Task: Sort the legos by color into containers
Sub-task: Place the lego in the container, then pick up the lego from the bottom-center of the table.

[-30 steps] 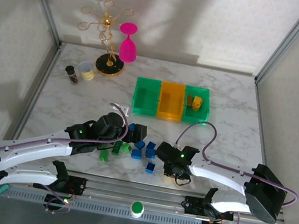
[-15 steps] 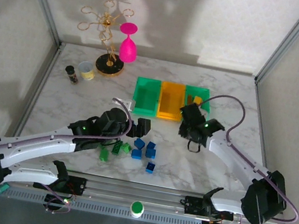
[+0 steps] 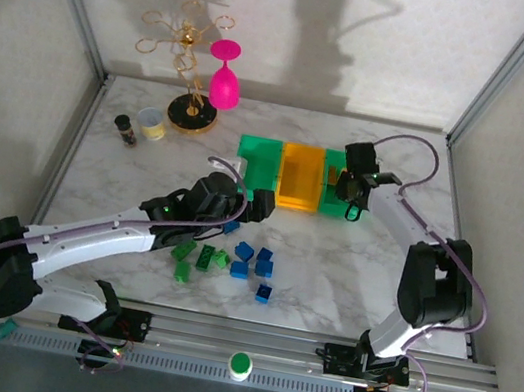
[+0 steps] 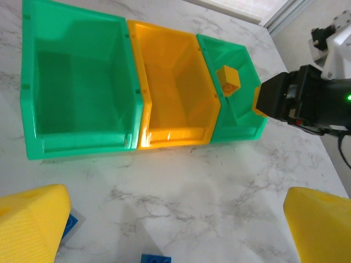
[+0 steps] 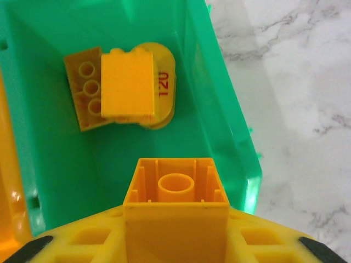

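Observation:
Three containers stand in a row: a green bin (image 3: 257, 167), a yellow-orange bin (image 3: 300, 177) and a second green bin (image 5: 219, 109) on the right. My right gripper (image 5: 175, 236) hangs over that right bin, shut on a yellow-orange lego (image 5: 175, 211) with its hollow underside facing the camera. Three more yellow-orange legos (image 5: 129, 90) lie in the bin below. My left gripper (image 3: 249, 212) is open over bare table just in front of the bins. Loose blue legos (image 3: 251, 267) and green legos (image 3: 198, 261) lie behind it, toward the arm bases.
A gold stand with a pink glass (image 3: 226, 73), a small clear cup (image 3: 151, 122) and a dark little jar (image 3: 126, 130) sit at the back left. Metal frame posts bound the table on both sides.
My right arm swung from beside the brick pile up to the right green bin, carrying the yellow-orange lego. My left gripper moved forward toward the bins and stayed open.

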